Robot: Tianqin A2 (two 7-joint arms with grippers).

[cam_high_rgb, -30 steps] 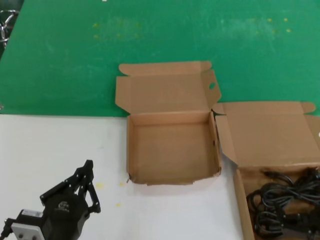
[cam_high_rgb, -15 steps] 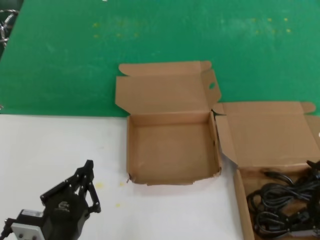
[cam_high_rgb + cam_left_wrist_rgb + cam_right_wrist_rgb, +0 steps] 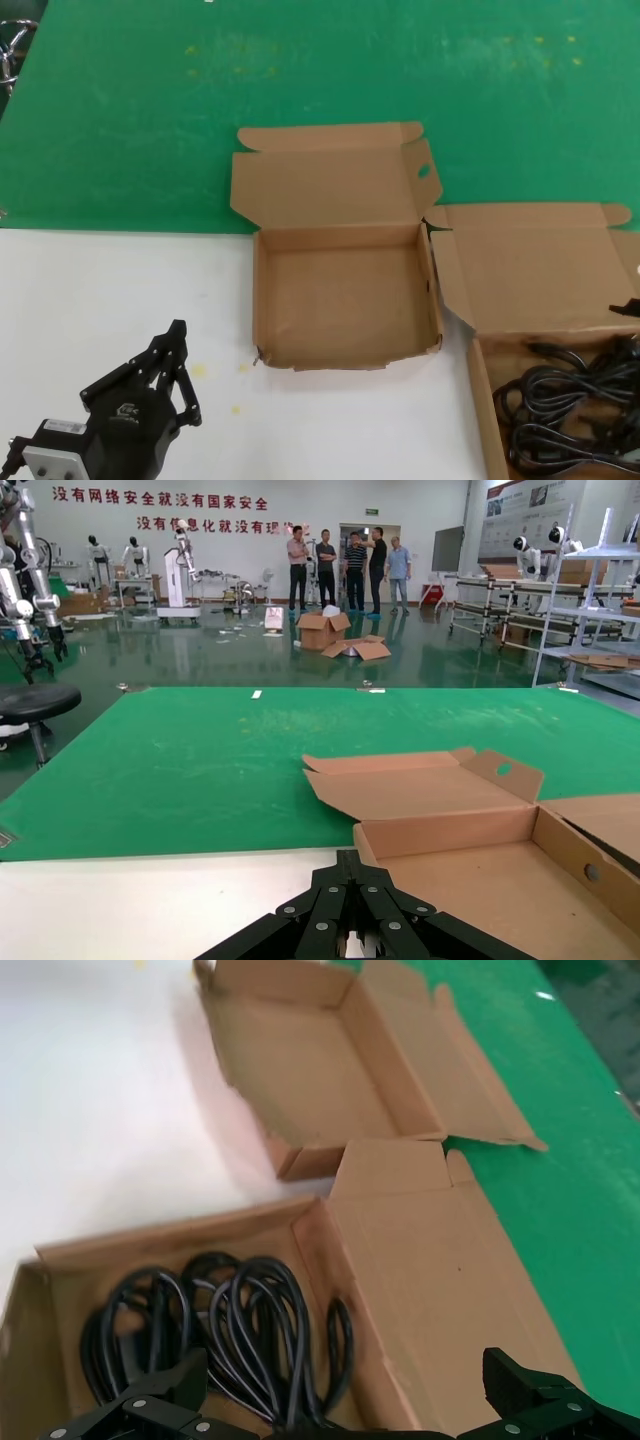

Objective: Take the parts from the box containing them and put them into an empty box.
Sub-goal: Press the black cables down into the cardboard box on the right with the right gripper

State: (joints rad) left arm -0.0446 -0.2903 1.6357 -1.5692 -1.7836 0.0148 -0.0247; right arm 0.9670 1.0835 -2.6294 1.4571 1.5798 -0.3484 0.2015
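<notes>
Inside the plain cardboard box (image 3: 480, 400) beside the empty box (image 3: 345, 300), the power cords (image 3: 220, 1330) lie tangled, soft and floppy. The right tool (image 3: 345, 1400) hovers above, spread wide; grab 1 thick loop. The left tool (image 3: 165, 365) waits, pinched narrow.

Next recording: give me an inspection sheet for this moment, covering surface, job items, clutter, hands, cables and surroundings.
Surface: white tabletop near, green mat beyond.
Job items: empty box with oval-hole flap, open, nothing inside; box of power cords open beside it; power cords heaped inside.
Clutter: nothing seen.
Hands: left hand parked above the white tabletop, shut; right hand open above the power cords, holding nothing.
Cables: only the power cords.
Surroundings: factory hall, people standing far off.
</notes>
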